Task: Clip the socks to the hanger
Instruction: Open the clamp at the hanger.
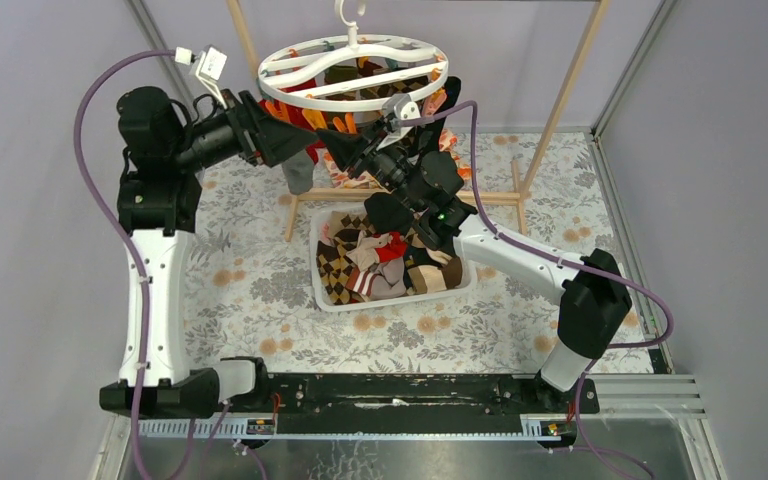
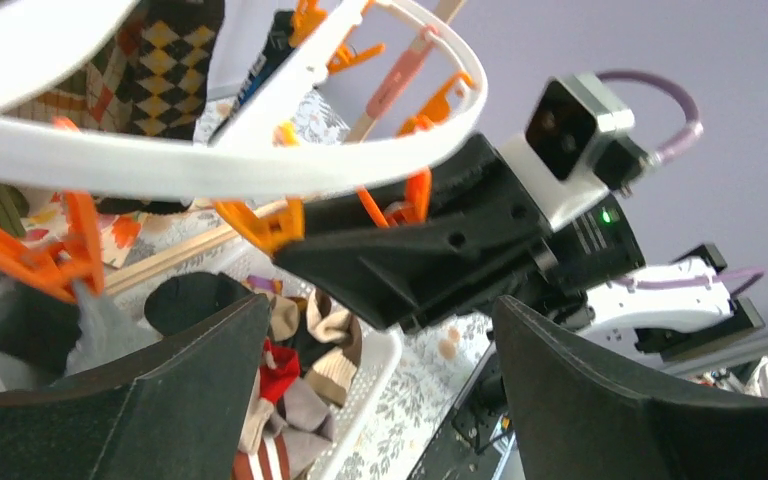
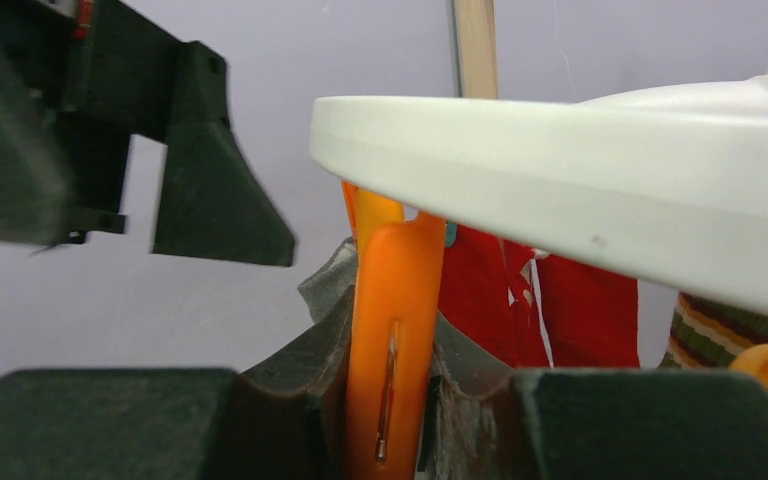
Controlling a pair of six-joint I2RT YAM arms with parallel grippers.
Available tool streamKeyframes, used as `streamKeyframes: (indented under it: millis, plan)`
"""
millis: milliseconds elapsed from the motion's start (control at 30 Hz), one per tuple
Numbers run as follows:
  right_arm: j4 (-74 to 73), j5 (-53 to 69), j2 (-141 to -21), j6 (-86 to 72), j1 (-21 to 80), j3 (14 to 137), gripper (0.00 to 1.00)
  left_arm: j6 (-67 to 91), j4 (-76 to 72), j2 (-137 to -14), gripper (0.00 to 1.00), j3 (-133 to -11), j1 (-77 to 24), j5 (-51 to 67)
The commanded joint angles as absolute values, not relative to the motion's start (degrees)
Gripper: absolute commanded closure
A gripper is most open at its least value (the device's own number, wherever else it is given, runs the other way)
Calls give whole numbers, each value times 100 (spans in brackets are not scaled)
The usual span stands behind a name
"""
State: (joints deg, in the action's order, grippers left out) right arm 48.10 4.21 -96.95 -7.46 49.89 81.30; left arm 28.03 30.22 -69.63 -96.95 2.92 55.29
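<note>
My right gripper (image 3: 372, 378) is raised to the front rim of the white ring hanger (image 3: 560, 180). Its fingers are drawn in narrow around an orange clip (image 3: 395, 320) hanging under the rim. Dark fabric of a grey sock (image 1: 298, 175) is bunched on both sides of the clip, against my fingers.

My left gripper (image 2: 380, 300) is just beside it on the left, at the same height, tips pointing toward the right one. Its fingers are spread wide with nothing between them.

From above, the grey sock hangs down from the ring's left front edge, below the two grippers. A red sock (image 3: 580, 310) and a striped sock (image 3: 705, 330) hang from clips further along the ring.

The hanger hangs by its hook from a pale wooden frame (image 1: 565, 90) at the back of the table.

Below and in front of it, a white basket (image 1: 400, 299) sits on a floral cloth (image 1: 250, 290). It holds a heap of socks, among them a brown-and-cream argyle sock (image 1: 338, 262).
</note>
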Motion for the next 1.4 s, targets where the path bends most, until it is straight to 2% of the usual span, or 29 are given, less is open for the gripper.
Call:
streamKeyframes:
  millis: [0, 267, 533, 867, 933, 967, 1033, 1133, 1167, 1200, 1233, 1367]
  plan:
    - [5254, 596, -9488, -967, 5031, 8154, 81, 3639, 1812, -7304, 13, -9674, 187, 5079]
    - [5278, 643, -9487, -1065, 5036, 8162, 81, 3599, 1718, -7369, 21, -9537, 26, 4718]
    - [5282, 683, -9473, -1134, 5033, 8148, 82, 3604, 1700, -7537, 33, -9544, 24, 4704]
    - [5233, 775, -9431, -1172, 5036, 8162, 82, 3643, 1703, -7657, 35, -9558, -281, 4552]
    - [5195, 790, -9431, -1172, 5036, 8167, 80, 3634, 1697, -7679, 41, -9599, -281, 4506]
    - [5164, 791, -9424, -1165, 5036, 8169, 79, 3625, 1704, -7677, 47, -9605, -281, 4466]
    - [5064, 776, -9378, -1137, 5036, 8140, 72, 3576, 1702, -7651, 68, -9596, -281, 4319]
    - [4786, 647, -9194, -1105, 5036, 7941, 45, 3502, 1779, -7638, 84, -9589, -281, 4188]
    - [4672, 590, -9097, -1066, 5036, 7824, 30, 3483, 1819, -7638, 87, -9589, -281, 4160]
    - [4516, 522, -8991, -1008, 5034, 7708, 7, 3461, 1856, -7633, 88, -9589, -281, 4150]
    - [4333, 439, -8863, -954, 5035, 7603, 1, 3437, 1877, -7623, 89, -9569, -281, 4145]
    - [3728, 313, -8298, -898, 5034, 6978, 0, 3401, 1913, -7594, 90, -9466, -281, 4198]
